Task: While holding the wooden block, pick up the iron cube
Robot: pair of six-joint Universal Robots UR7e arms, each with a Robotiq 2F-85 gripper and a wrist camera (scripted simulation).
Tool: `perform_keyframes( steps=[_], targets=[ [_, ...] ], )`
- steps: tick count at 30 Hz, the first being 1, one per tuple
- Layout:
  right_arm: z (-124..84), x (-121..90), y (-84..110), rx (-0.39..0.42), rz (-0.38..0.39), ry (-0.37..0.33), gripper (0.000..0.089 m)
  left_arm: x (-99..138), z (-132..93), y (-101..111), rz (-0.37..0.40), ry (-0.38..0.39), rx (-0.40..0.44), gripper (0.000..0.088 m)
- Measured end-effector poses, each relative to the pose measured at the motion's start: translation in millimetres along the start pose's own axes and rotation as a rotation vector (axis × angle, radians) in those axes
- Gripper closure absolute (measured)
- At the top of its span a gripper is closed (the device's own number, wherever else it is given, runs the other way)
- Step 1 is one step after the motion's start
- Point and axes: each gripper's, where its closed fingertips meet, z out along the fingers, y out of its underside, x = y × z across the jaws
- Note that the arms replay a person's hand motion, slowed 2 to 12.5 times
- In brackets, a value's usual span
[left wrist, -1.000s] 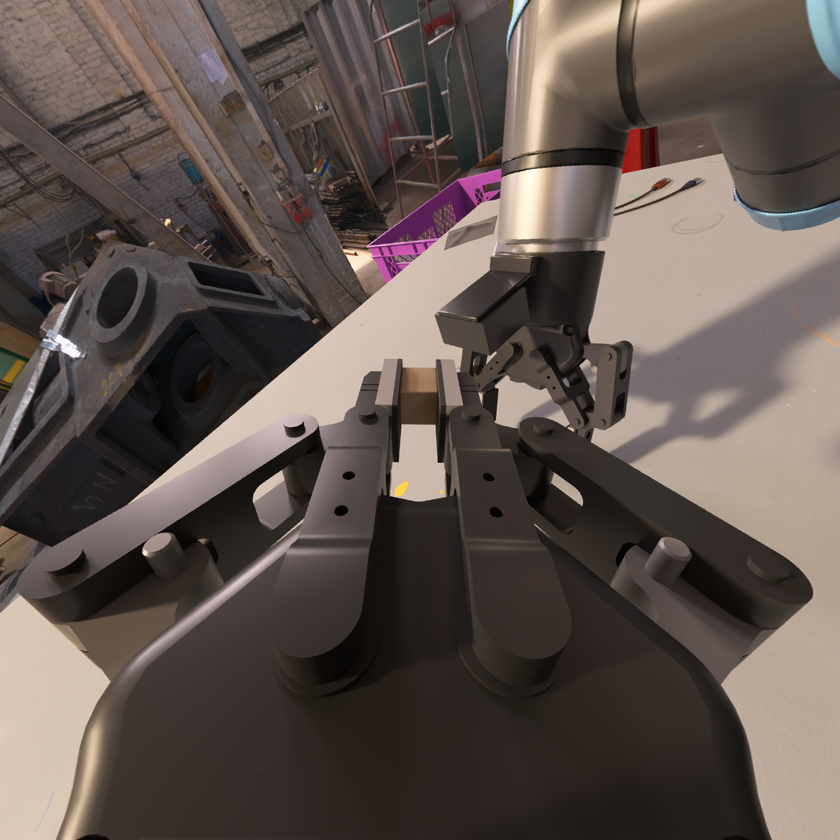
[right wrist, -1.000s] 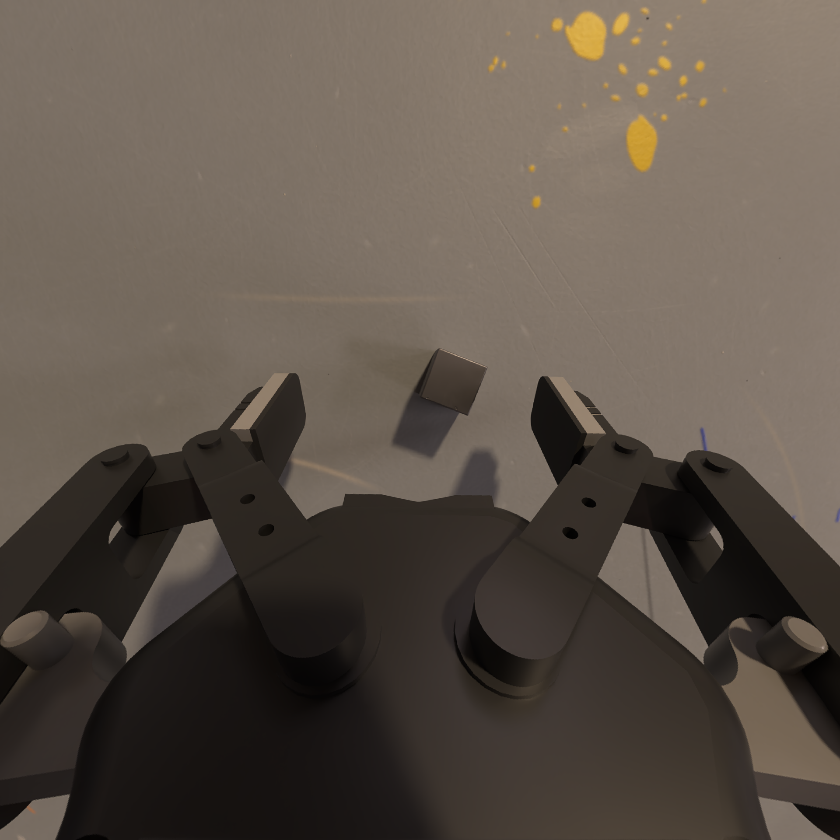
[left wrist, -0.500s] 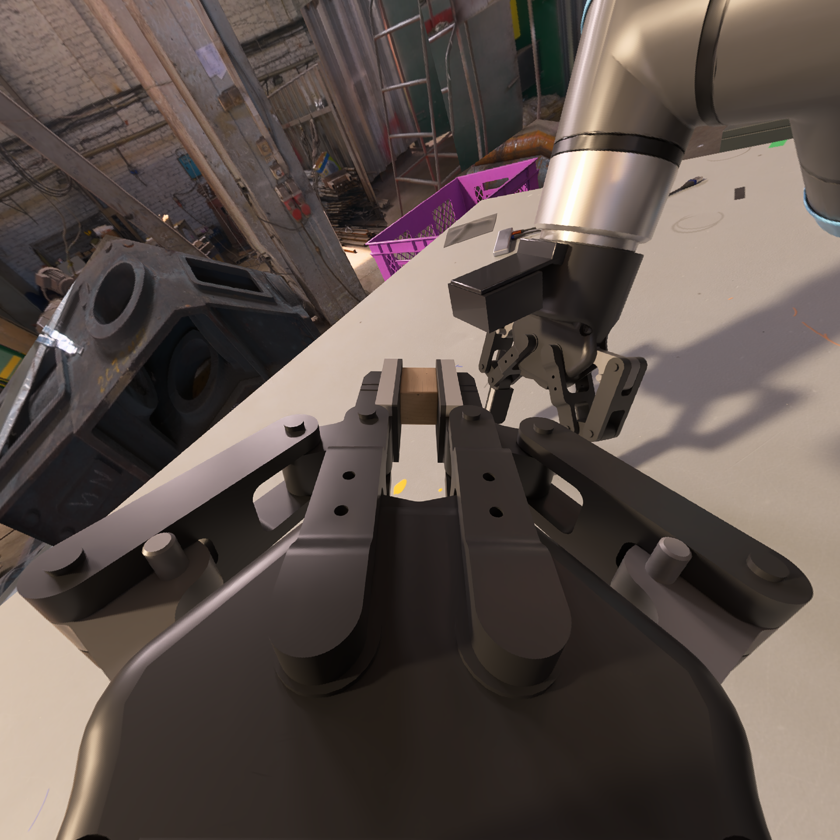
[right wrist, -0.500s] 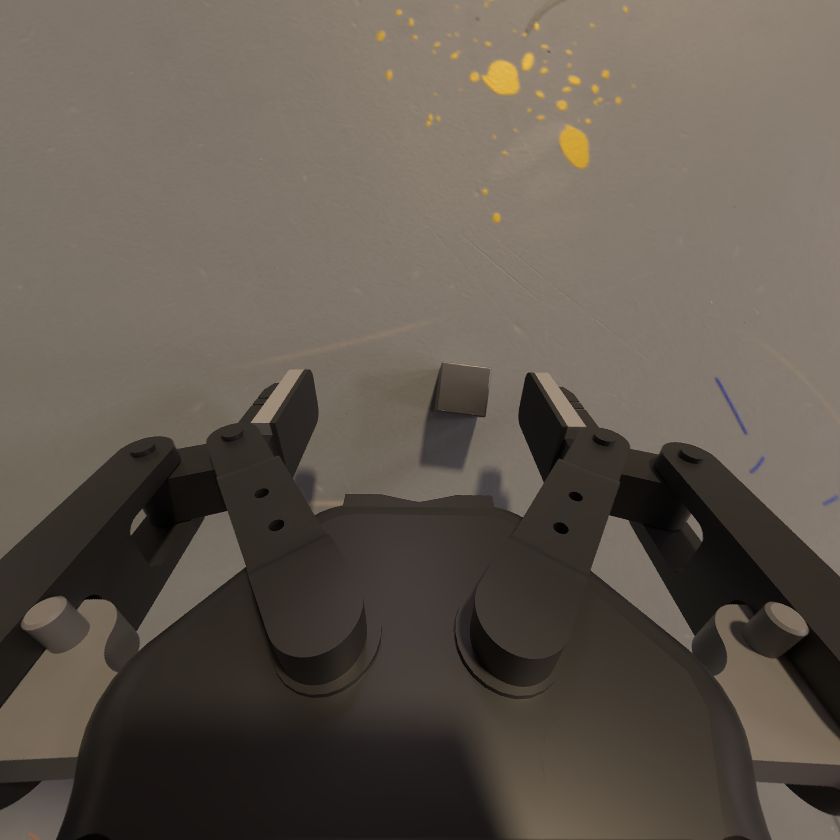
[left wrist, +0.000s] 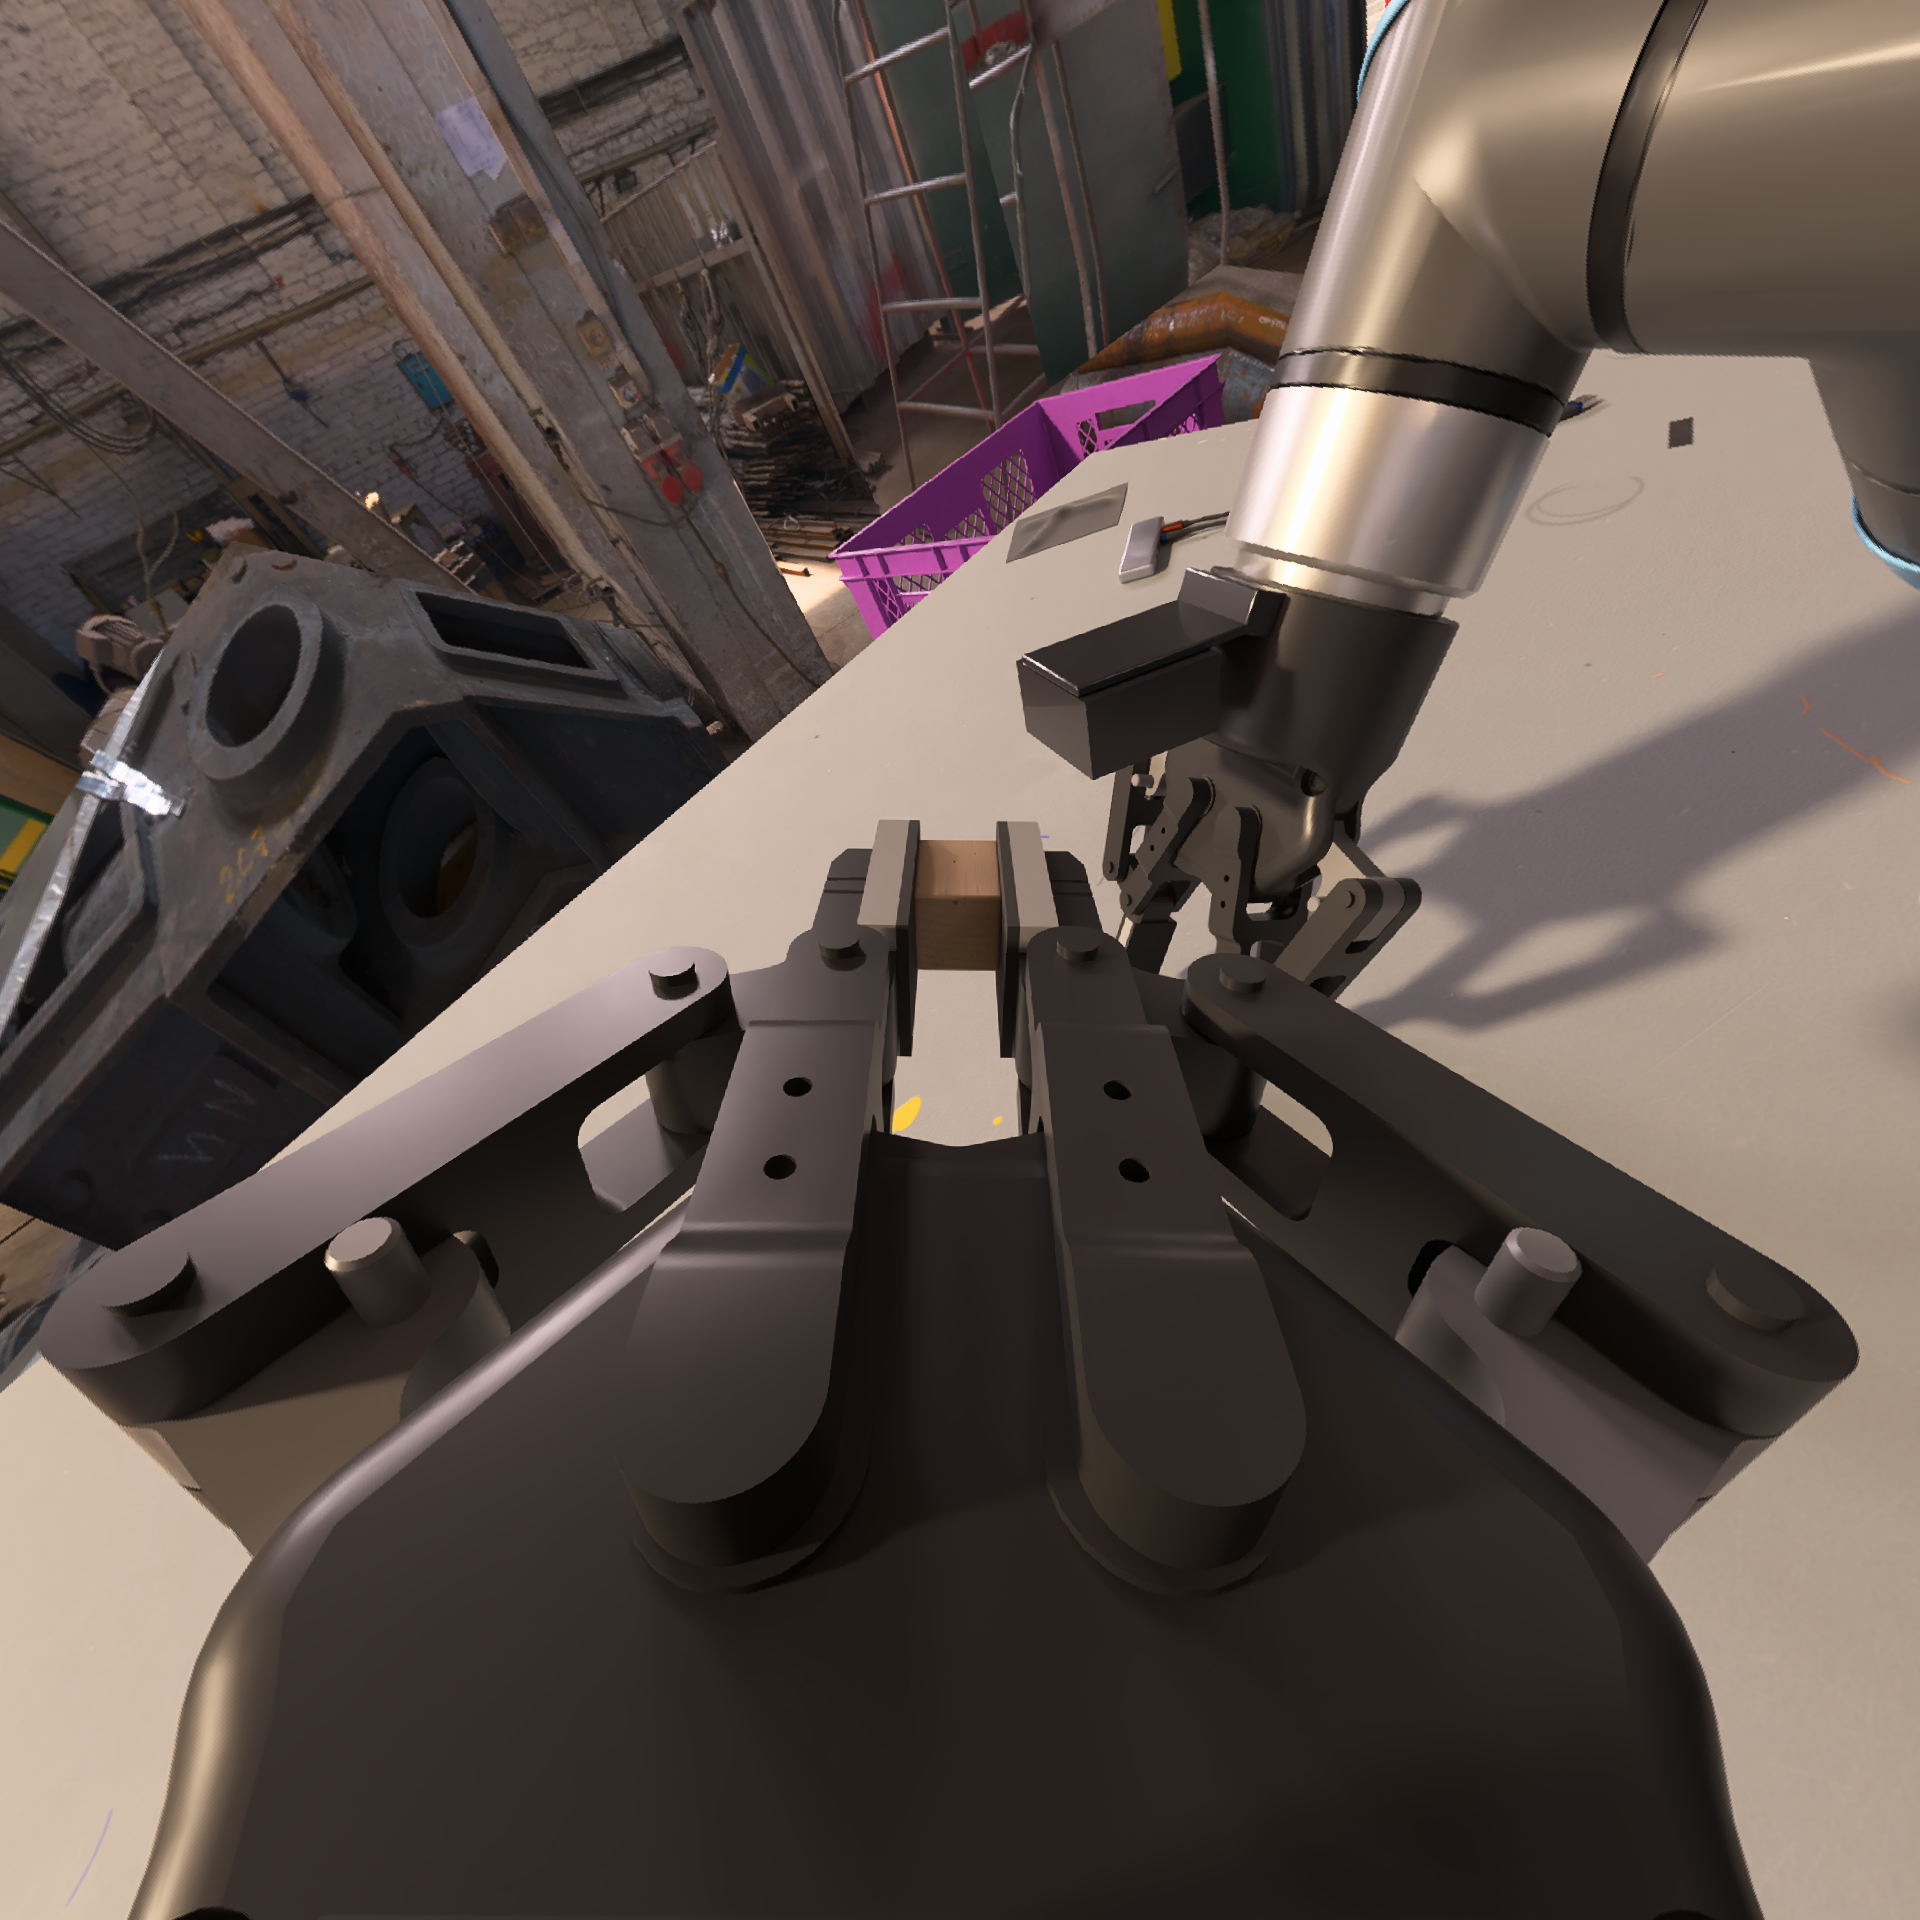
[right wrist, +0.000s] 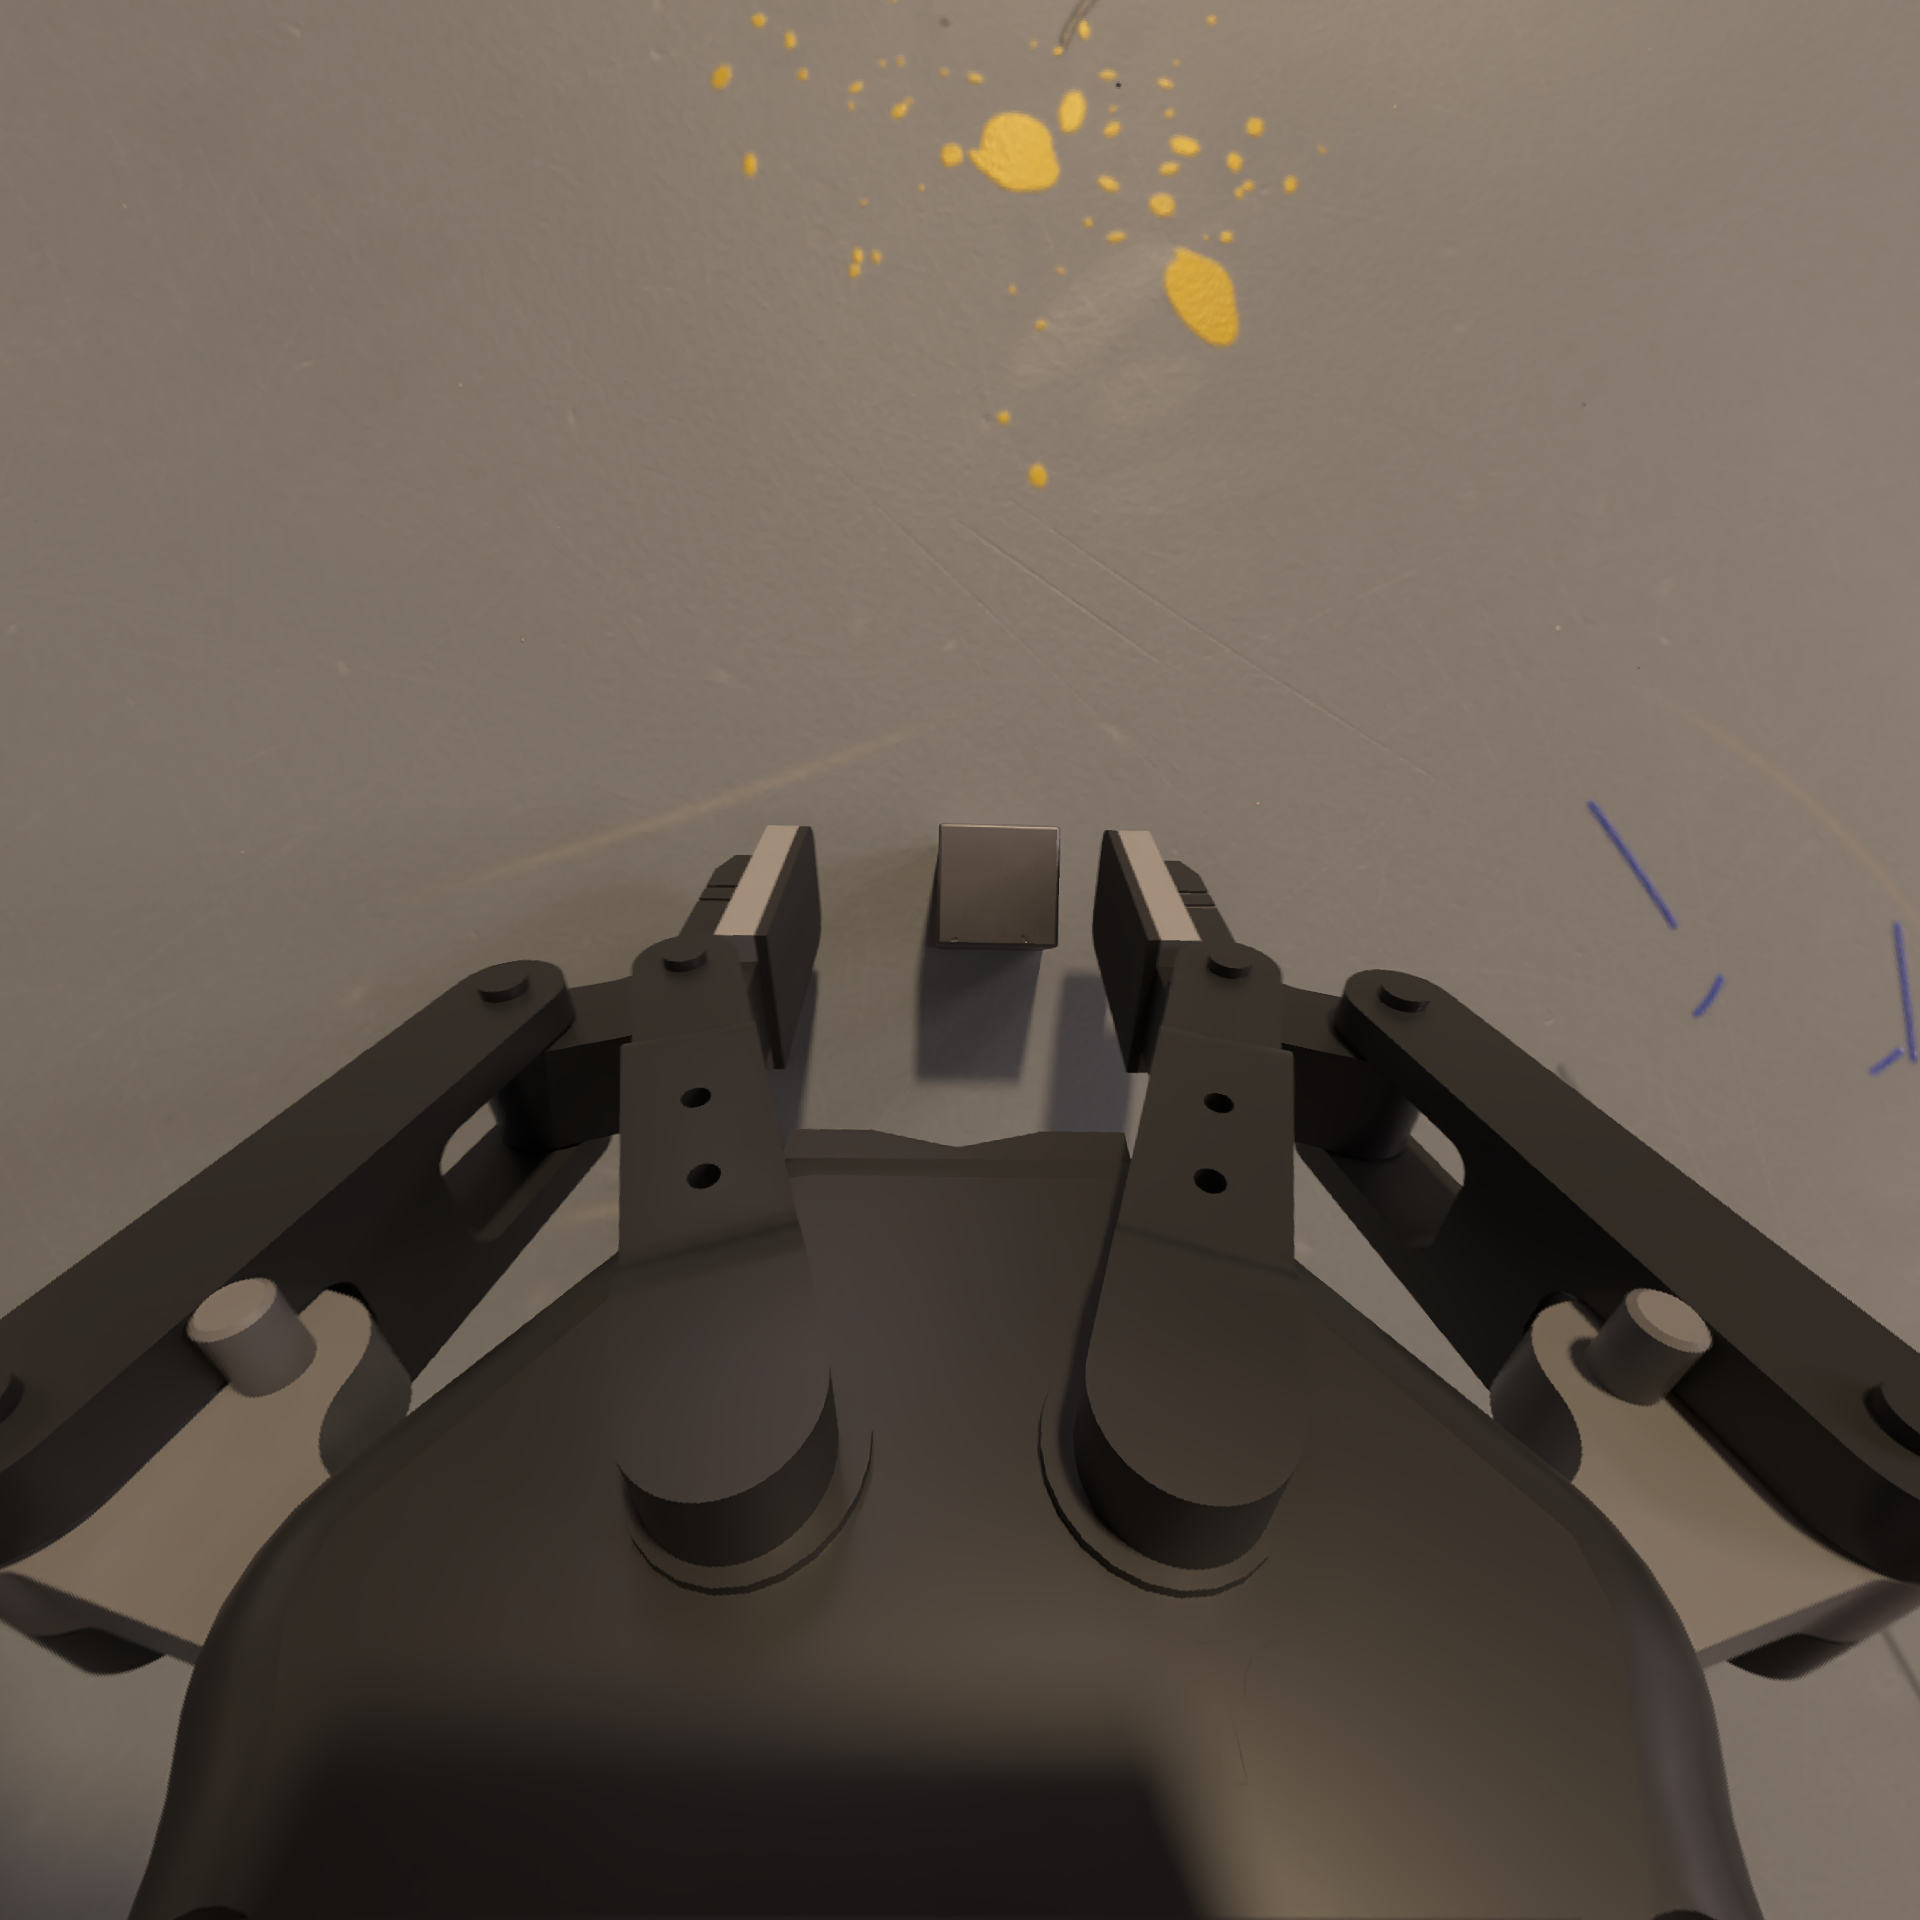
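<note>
Left wrist view: the left gripper is clamped on the wooden block, a small pale-brown cube with faint grain, pinched between both pads above the grey table. Just beyond it the right gripper points down at the table on its silver arm; the iron cube is hidden here. Farther off are a purple crate, a small grey bar on the table, and a dark cast-metal housing beside the table edge.

Right wrist view: the iron cube is a small dull-grey metal block resting on the table, between the fingers of the right gripper. The jaws stand narrowly apart, a gap on each side of the cube. Yellow paint spatter and blue pen strokes mark the surface, unseen from the other camera.
</note>
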Motion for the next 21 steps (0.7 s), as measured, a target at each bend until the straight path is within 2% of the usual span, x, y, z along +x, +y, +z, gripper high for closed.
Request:
perform_keyframes(
  steps=[10, 21],
  targets=[
    [1.5, 4.9, -3.6, 0.046, 0.018, 0.020, 0.0598, 0.8, -1.3, -3.0, 0.006, -0.003, 0.003, 0.0754],
    [2.1, 6.7, -4.8, 0.072, -0.002, 0.020, 0.0690, 1.7, -2.0, -4.9, 0.007, -0.002, 0.007, 0.0754]
  ],
)
